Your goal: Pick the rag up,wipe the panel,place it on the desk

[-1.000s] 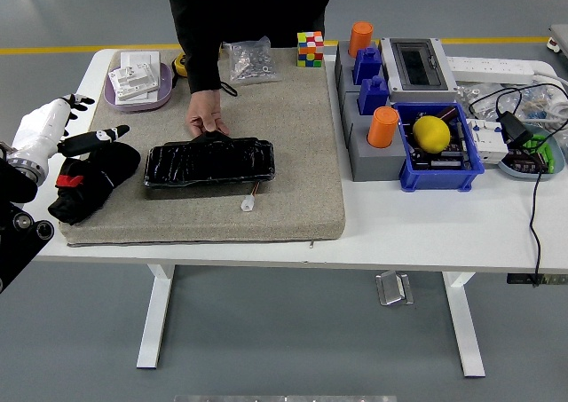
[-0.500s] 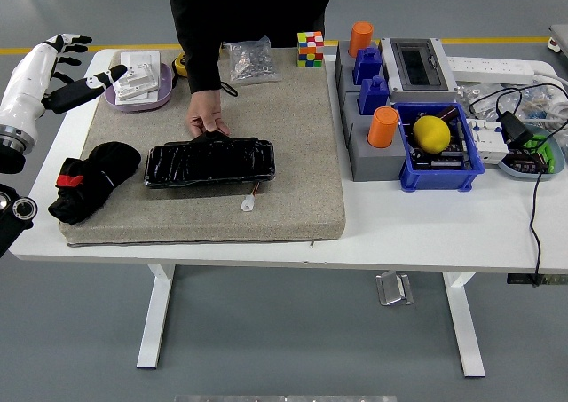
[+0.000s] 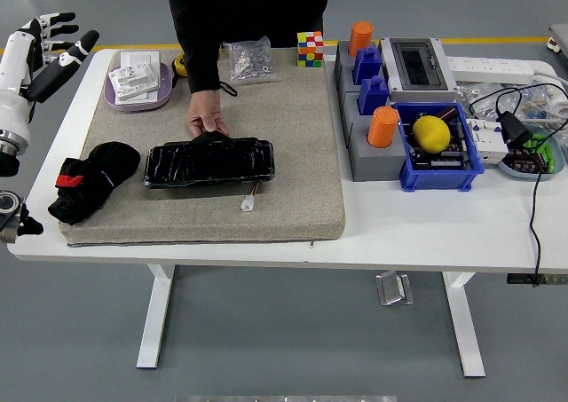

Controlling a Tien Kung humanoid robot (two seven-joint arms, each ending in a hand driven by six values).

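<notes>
Left hand [image 3: 44, 43], fingers spread, empty, raised at far-left edge beyond the table [image 3: 426, 224]. Rag [image 3: 89, 180] lies on mat's left end, toward the near side from hand, long axis diagonal; panel [image 3: 209, 161] just right of it, held by person's hand [image 3: 206, 115]. Vs 1 s ago: hand was over rag, now lifted away. Right arm unseen, so left is nearer.

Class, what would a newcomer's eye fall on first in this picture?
The glossy black panel at the mat's centre, its far edge held by a person's hand. Left of it lies the crumpled black rag. The robot's white left hand hangs open beyond the table's far-left corner.
</notes>
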